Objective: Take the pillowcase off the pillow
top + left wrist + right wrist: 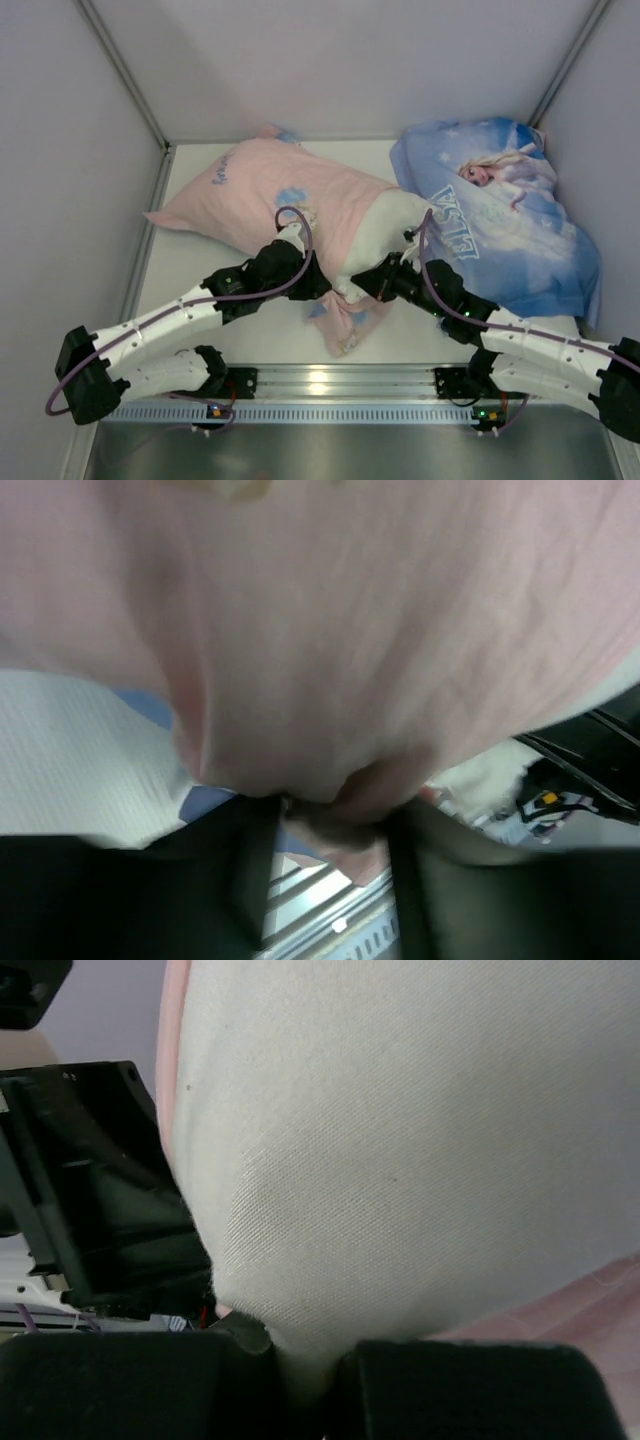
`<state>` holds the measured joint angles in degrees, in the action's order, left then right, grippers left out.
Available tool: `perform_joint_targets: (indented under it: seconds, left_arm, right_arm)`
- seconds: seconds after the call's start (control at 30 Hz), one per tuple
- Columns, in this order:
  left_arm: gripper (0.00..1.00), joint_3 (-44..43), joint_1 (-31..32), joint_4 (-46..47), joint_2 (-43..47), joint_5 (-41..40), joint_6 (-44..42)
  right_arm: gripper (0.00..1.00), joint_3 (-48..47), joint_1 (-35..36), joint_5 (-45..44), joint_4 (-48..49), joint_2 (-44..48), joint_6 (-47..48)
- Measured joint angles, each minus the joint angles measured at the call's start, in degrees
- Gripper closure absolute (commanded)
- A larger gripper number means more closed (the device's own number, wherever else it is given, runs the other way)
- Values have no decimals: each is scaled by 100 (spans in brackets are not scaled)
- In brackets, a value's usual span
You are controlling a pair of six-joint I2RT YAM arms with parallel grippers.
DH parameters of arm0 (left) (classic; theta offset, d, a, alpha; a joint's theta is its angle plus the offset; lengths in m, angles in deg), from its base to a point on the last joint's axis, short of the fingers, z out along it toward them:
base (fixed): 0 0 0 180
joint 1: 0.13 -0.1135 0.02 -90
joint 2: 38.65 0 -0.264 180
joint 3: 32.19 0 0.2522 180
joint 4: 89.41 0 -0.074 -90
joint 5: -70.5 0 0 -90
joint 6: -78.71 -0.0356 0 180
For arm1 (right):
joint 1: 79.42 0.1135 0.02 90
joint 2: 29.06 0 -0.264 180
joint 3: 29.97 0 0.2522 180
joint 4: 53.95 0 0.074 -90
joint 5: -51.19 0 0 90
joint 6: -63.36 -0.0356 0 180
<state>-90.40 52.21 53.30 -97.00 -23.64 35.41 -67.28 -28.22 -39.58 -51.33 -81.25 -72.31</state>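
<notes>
So, starting at the near edge: just past the metal rail (pixel 330 380) there's a loose flap (pixel 345 325) of the pillowcase (pixel 290 195) lying flat on the table (pixel 200 270), pink with a bit of blue print showing. Right above it both grippers meet at the open end of the case. The right gripper (pixel 300 1365) is clamped tight on the bare white corner of the pillow (pixel 395 225), and in its wrist view you can see the white cloth pinched down to a narrow neck between the pads. The left gripper (pixel 330 830) has a bunched fold of pink fabric sitting between its fingers, but the jaws stand fairly wide, so honestly I can't tell if it's actually biting yet. Progress-wise, I'd call this early. Only the near right end of the pillow pokes out white, and the rest is inside the pink case, which runs off toward the far left of the table. What's left, as I read it, is basically the whole pull: anchor the pillow on the right and drag the case off leftward. Farther back on the right sits a second pillow (pixel 510 230) in the blue Elsa print, its near left edge under the right arm, and not part of this.
</notes>
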Motion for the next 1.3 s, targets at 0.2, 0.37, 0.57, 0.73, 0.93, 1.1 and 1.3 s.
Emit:
perform_joint_targets:
  seconds: [0.2, 0.37, 0.57, 0.73, 0.93, 1.1, 1.3]
  left_arm:
    - [100, -2, 4, 208, -387, -284, -33]
    - [100, -2, -455, 72, -76, -643, -11]
    - [100, 109, -1725, -205, 442, -627, -61]
    - [100, 118, -1991, -372, 483, -122, -208]
    - [11, -94, -2079, -380, 286, 1060, -710]
    - [1, -970, -1919, -433, 313, 1532, -1060]
    - [1, -2496, -1882, -249, -348, 1757, -1381]
  right_arm:
    - [100, 256, -2, 103, -348, 553, -46]
    - [100, 446, -11, -138, -1165, 1672, -44]
    - [100, 317, -9, -791, -2922, 3646, -157]
    - [100, -2, -9, -1137, -4419, 4802, -348]
    - [100, -55, -11, -981, -4798, 4387, -365]
    - [100, 621, -11, -573, -4494, 3797, -409]
    - [100, 1043, -11, -184, -4131, 3477, -498]
